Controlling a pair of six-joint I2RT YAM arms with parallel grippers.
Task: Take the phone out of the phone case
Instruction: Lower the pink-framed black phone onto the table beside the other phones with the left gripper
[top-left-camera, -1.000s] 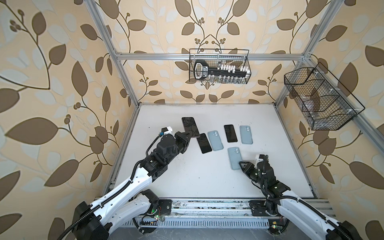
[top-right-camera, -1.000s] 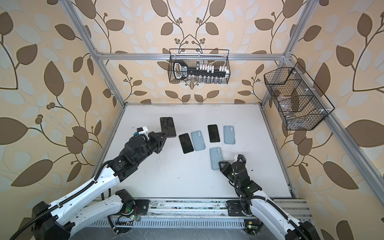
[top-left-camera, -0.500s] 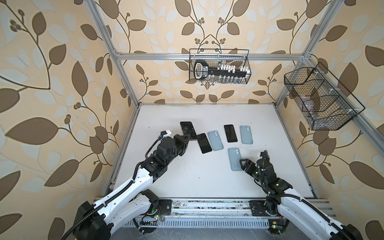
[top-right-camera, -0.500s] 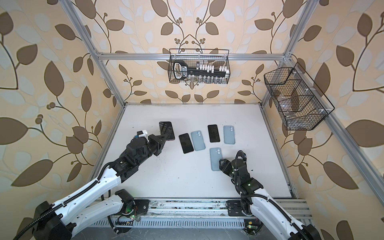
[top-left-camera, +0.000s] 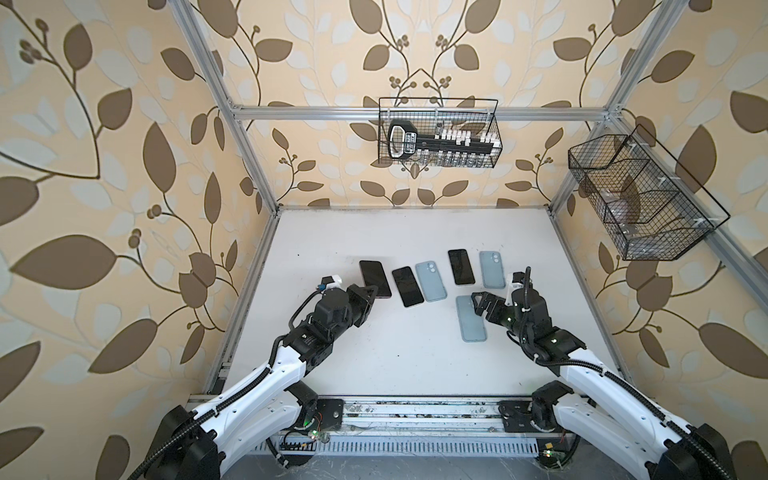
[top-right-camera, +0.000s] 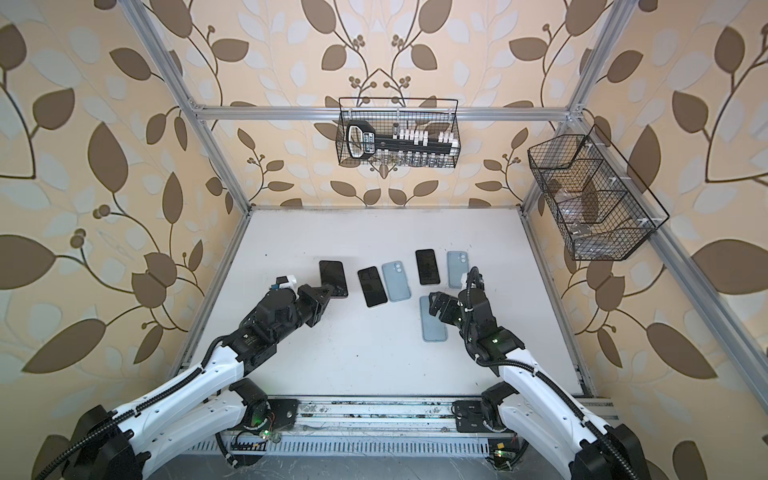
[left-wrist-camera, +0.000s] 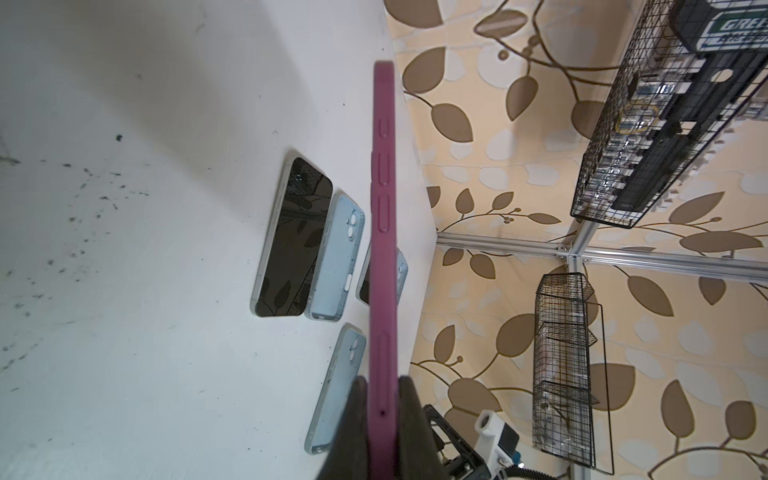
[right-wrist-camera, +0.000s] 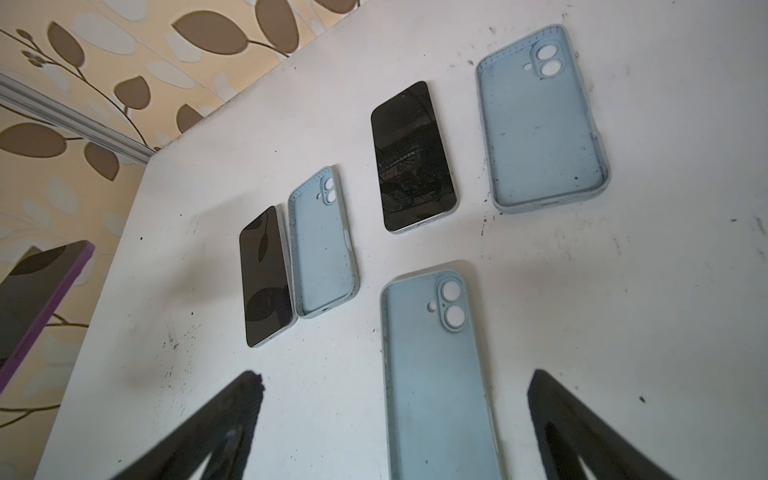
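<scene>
My left gripper (top-left-camera: 369, 294) (top-right-camera: 326, 296) is shut on the near end of a phone (top-left-camera: 375, 276) (top-right-camera: 333, 276) with a dark screen that sits in a purple phone case (left-wrist-camera: 383, 208) (right-wrist-camera: 62, 286). The left wrist view shows the case edge-on between the left gripper's (left-wrist-camera: 382, 399) two black fingers, held off the table. My right gripper (top-left-camera: 478, 305) (top-right-camera: 434, 308) (right-wrist-camera: 395, 384) stands wide open over an empty light-blue case (top-left-camera: 471, 320) (right-wrist-camera: 436, 374) lying flat, with its fingers apart from the case.
On the white table (top-left-camera: 407, 365) lie two bare dark phones (top-left-camera: 407, 286) (top-left-camera: 461, 267) and two more empty light-blue cases (top-left-camera: 431, 280) (top-left-camera: 492, 269). A wire basket (top-left-camera: 438, 139) hangs on the back wall and another (top-left-camera: 640, 199) on the right wall.
The right gripper has opened wide and shifted forward over the near blue case, which lies where it was. The left gripper has brought the purple-cased phone nearer and lower.
</scene>
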